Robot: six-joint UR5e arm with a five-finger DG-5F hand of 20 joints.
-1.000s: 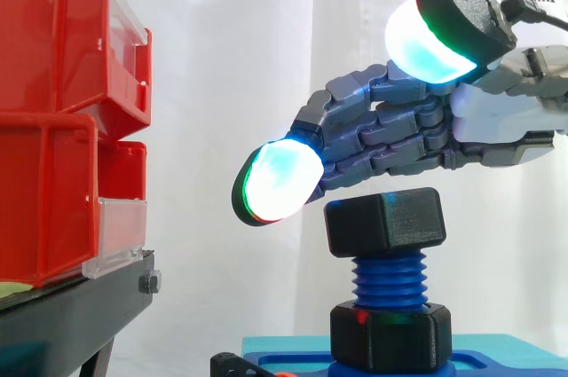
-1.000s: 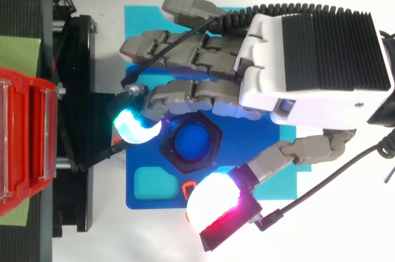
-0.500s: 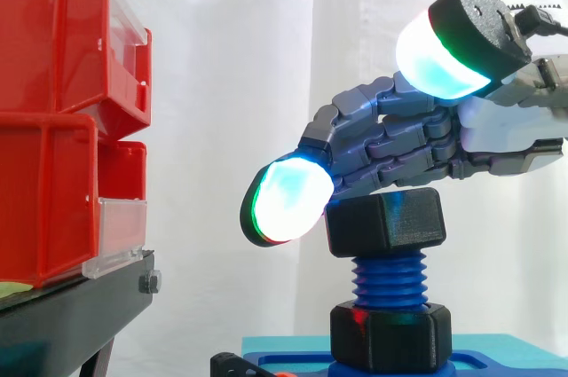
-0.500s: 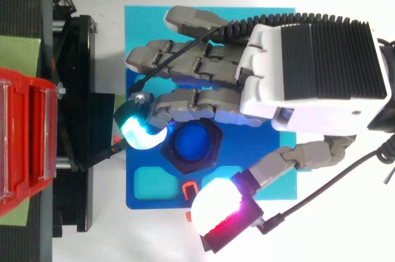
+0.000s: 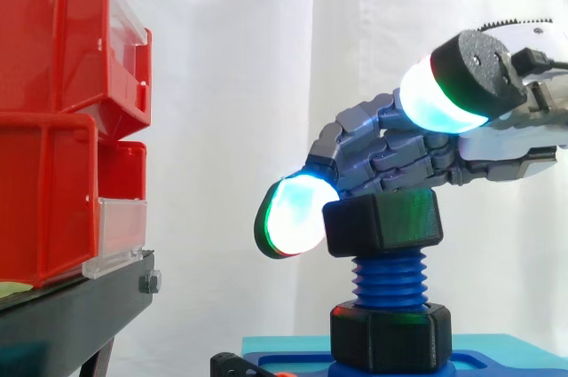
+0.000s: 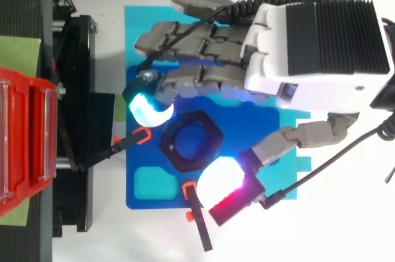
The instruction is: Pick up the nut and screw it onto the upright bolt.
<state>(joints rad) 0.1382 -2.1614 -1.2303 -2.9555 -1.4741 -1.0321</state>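
Black nut (image 5: 383,224), blue bolt (image 5: 389,281), blue base (image 6: 234,126), red bins (image 5: 53,111), grey-white hand (image 6: 296,58), cyan-glowing pads (image 5: 297,215), white curtain (image 5: 231,84).

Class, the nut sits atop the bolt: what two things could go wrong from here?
The nut rests on just the top threads of the blue bolt; a sideways push from the hand's fingertip pad might tilt and cross-thread it. The thumb pad looks higher than the nut, so one-sided contact may slip.
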